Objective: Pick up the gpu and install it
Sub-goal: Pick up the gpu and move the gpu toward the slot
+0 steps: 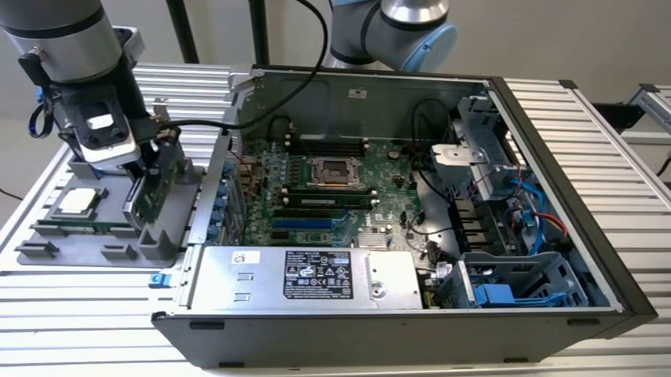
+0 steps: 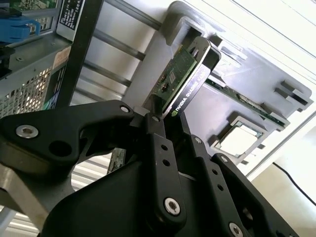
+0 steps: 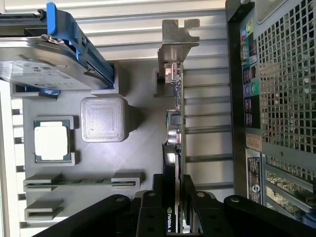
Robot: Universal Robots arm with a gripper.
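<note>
The end effector [image 1: 144,162] is at the grey parts tray [image 1: 63,245] on the counter [image 1: 84,330], at the exterior view's left, beside the open computer case [image 1: 587,157]. In both wrist views its 2 fingers press against the opposite faces of the gpu [image 3: 175,123], so it is clamped on the card's upper edge [image 2: 180,81].

The gpu [image 1: 154,188] stands on edge at its tray slot, silver bracket at the far end. Whether it has lifted clear of the slot is not readable.

By my reading, the pick-up is at the grasp stage: the hold is made, but the card is not yet away from the tray. The install is undone, as the expansion slots [image 1: 304,224] on the motherboard [image 1: 398,184] sit bare. The processor [image 3: 51,139], memory stick [image 3: 81,181] and hard drive [image 3: 44,64] lie in their tray places.
</note>
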